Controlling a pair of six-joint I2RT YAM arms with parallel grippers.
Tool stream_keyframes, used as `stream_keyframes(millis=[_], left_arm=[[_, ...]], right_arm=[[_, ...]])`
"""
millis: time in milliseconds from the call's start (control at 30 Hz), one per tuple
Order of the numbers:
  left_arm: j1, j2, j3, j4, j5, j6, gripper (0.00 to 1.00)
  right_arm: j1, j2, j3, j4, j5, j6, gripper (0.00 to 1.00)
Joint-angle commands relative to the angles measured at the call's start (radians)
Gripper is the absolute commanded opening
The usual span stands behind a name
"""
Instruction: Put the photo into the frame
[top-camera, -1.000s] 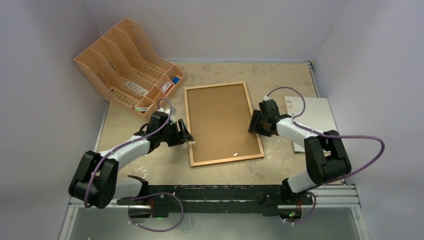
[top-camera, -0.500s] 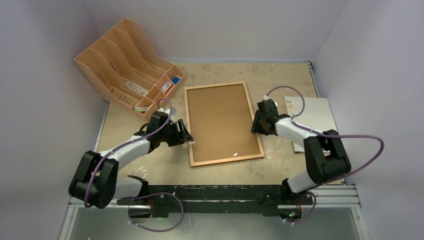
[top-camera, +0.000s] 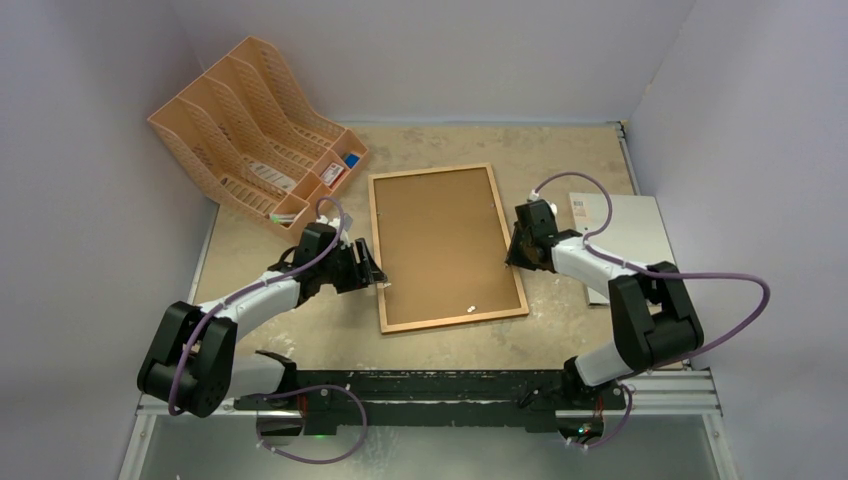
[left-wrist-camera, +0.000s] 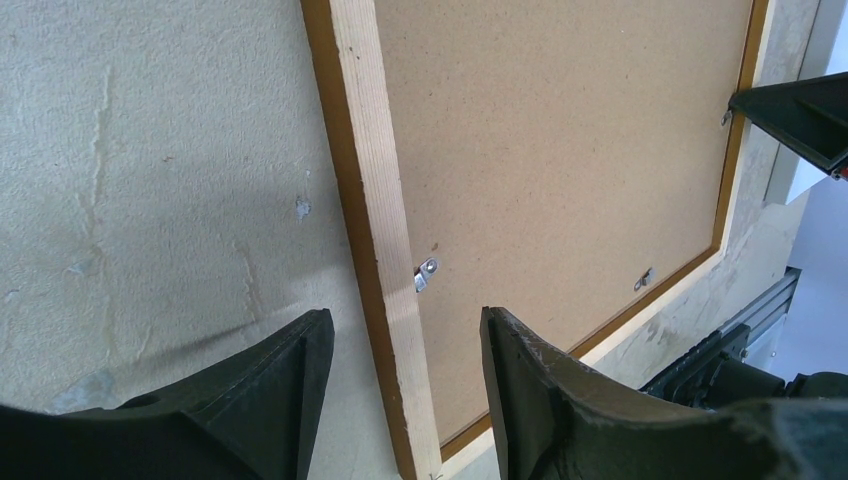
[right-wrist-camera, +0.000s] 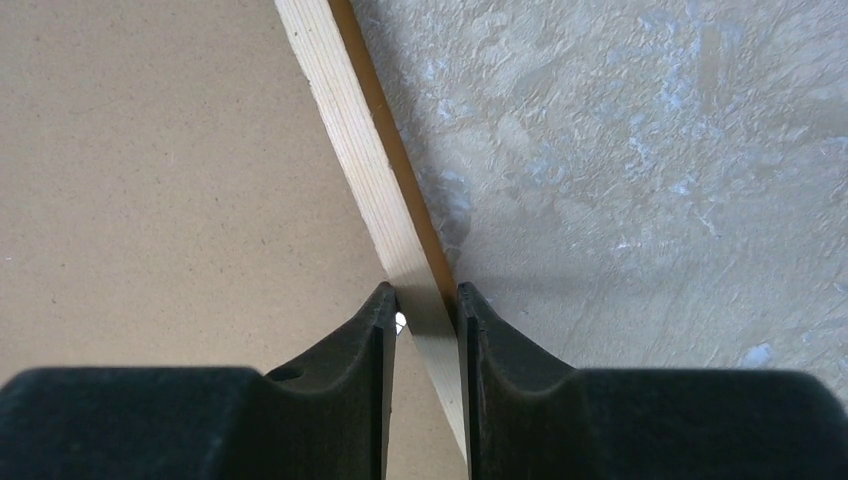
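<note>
Clamping the right tool (right-wrist-camera: 422, 300) onto the right-hand rail of the thin medium-brown wooden picture frame (top-camera: 455, 320), one black finger on the inner side by the brown fibreboard backing panel (top-camera: 447, 245), the other on the outer edge. Holding the left tool (left-wrist-camera: 405, 320) apart, one finger to each side of the opposite rail, just beside a small metal clip (left-wrist-camera: 427, 272). Keeping that frame flat and back-up near the middle of the mottled beige worktop (top-camera: 300, 330). Leaving well apart, at the far left corner, an orange-tan plastic file rack (top-camera: 250, 130), and beneath the right arm a pale grey-white sheet (top-camera: 640, 225).
</note>
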Motion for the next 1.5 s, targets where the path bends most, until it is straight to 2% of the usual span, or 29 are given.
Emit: stream_keyframes(millis=[0, 133, 233, 267, 300, 333, 367, 433, 600, 900, 1100, 1300, 1467], left_arm=[[0.007, -0.016, 0.0, 0.023, -0.003, 0.003, 0.57], [0.007, -0.015, -0.001, 0.026, -0.003, 0.001, 0.57], [0.007, -0.015, -0.001, 0.026, -0.004, 0.001, 0.58], [0.007, -0.015, -0.001, 0.027, -0.004, 0.0, 0.58], [0.007, -0.013, 0.0, 0.027, -0.004, 0.0, 0.58], [0.007, -0.013, -0.001, 0.028, -0.004, 0.0, 0.58], [0.007, -0.012, -0.001, 0.028, -0.004, -0.001, 0.58], [0.007, -0.013, -0.002, 0.028, -0.004, -0.002, 0.59], [0.007, -0.015, -0.009, 0.028, -0.006, -0.003, 0.59], [0.007, -0.02, -0.042, 0.039, 0.014, -0.021, 0.59], [0.005, -0.014, -0.076, 0.115, 0.057, -0.053, 0.58], [0.005, -0.022, -0.074, 0.149, 0.063, -0.087, 0.57], [0.005, -0.01, -0.075, 0.166, 0.063, -0.094, 0.57]], right_arm=[[0.005, -0.04, -0.034, 0.003, -0.037, -0.009, 0.1], [0.005, -0.068, -0.035, -0.01, -0.095, -0.014, 0.0], [0.005, -0.099, -0.034, -0.015, -0.103, -0.005, 0.0], [0.005, -0.106, -0.032, -0.018, -0.101, 0.003, 0.1], [0.005, -0.11, -0.028, -0.022, -0.094, 0.009, 0.25], [0.005, -0.111, -0.023, -0.027, -0.088, 0.015, 0.36], [0.005, -0.108, -0.019, -0.036, -0.076, 0.021, 0.44], [0.005, -0.09, -0.012, -0.064, -0.042, 0.037, 0.5], [0.005, -0.061, -0.023, -0.091, 0.045, 0.075, 0.51], [0.007, -0.03, -0.049, -0.064, -0.01, 0.063, 0.55], [0.02, -0.011, -0.053, -0.062, -0.054, 0.031, 0.55], [0.02, -0.054, -0.059, -0.14, -0.142, 0.009, 0.55], [0.02, -0.061, -0.078, -0.195, -0.093, 0.077, 0.54]])
